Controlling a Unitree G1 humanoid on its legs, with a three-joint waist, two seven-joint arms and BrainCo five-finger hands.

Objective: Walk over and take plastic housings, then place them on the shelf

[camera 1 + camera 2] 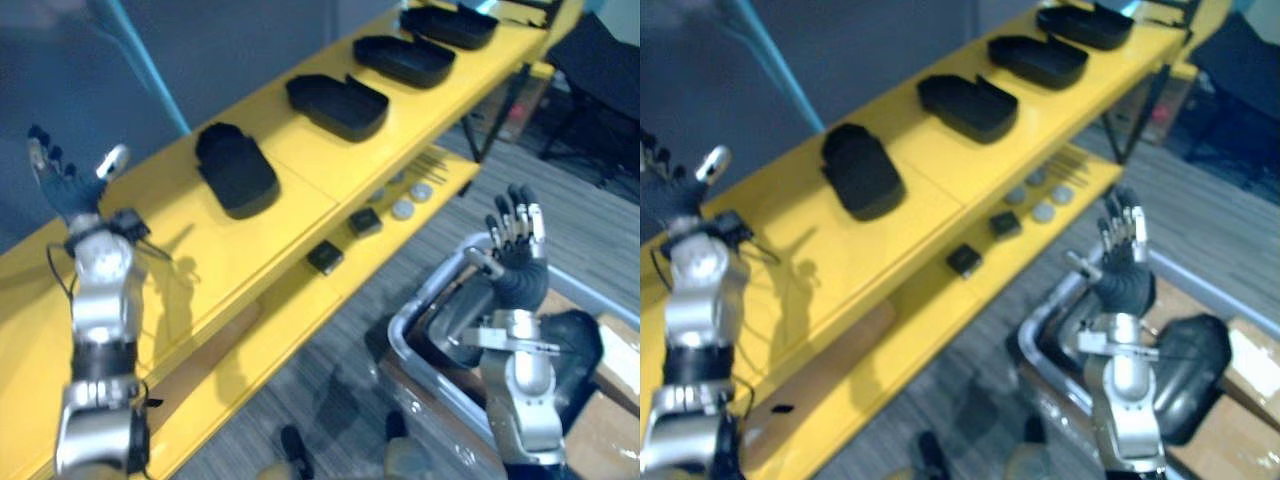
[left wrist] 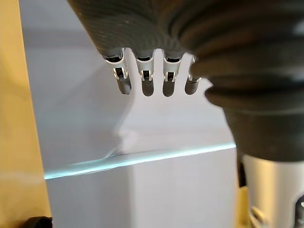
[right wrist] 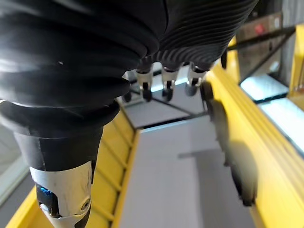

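Your left hand [image 1: 68,200] and right hand [image 1: 516,258] are released and empty; a careless swing lets the left fingers [image 1: 45,158] clip the nearest housing [image 1: 237,170].

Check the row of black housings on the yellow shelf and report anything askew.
One stands out: the nearest housing seems to lie closed side up and turned at an angle, while the other three housings lie hollow side up. Nothing looks spilled or damaged.

Yellow shelf [image 1: 310,170] against grey wall [image 1: 200,50], grey carpet [image 1: 565,205].
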